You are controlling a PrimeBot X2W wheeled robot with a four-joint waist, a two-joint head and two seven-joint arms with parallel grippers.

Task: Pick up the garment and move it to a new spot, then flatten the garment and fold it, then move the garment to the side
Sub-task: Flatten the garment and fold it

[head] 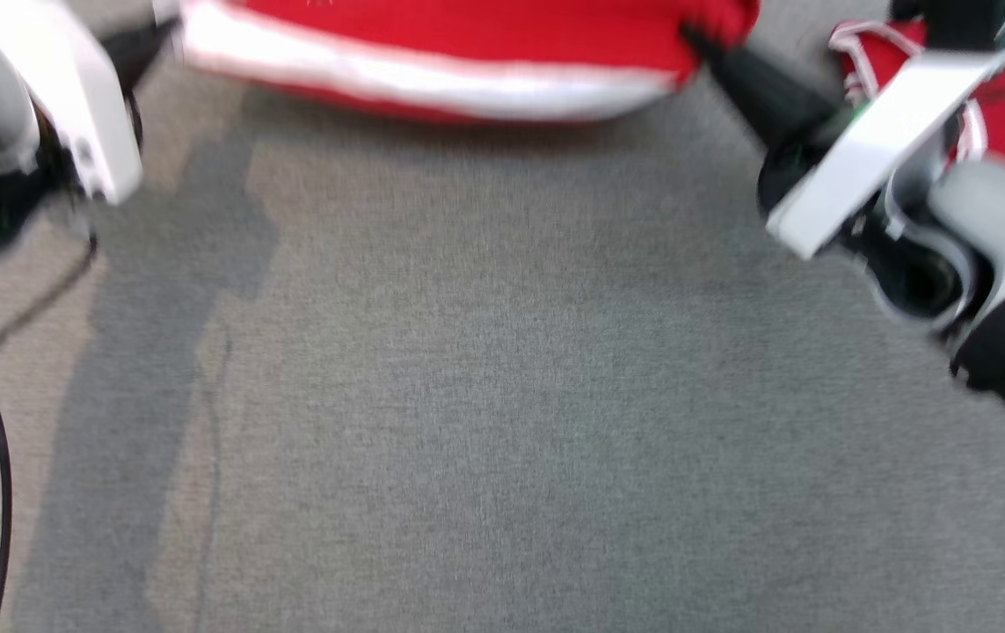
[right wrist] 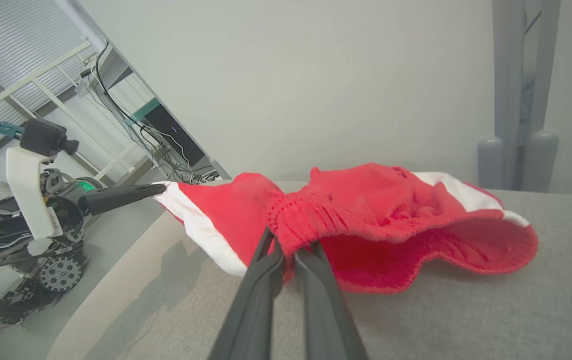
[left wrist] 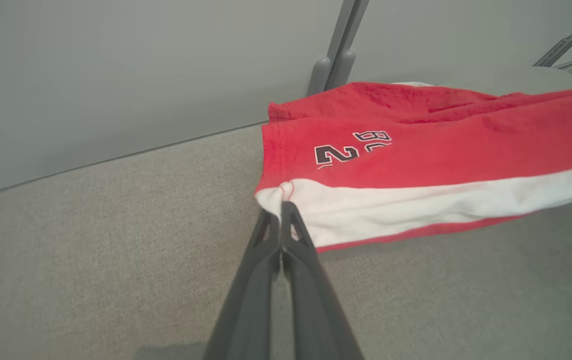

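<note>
The fingers (left wrist: 298,250) of the left gripper (left wrist: 281,207) are pressed together with no gap, and they pinch the corner of the white hem band of the red cloth shorts with a white stripe and dark lettering (left wrist: 416,150); the fingers (right wrist: 260,290) of the right gripper (right wrist: 291,250) are almost closed, and they clamp the gathered elastic waistband of the same garment; in the head view the shorts are at twelve o'clock, the left gripper at about ten o'clock and the right one at about two o'clock; the cloth hangs stretched between the two grips, raised above the grey woven fabric surface (left wrist: 115,225), and the far part is swung out off it too.

I judge that the step is to carry the garment to a new place; to do it well, both arms should travel at equal height and speed; the tension should be mild, because the hem grip is thin and may slip; lower both ends together, so the cloth lands without new folds.
</note>
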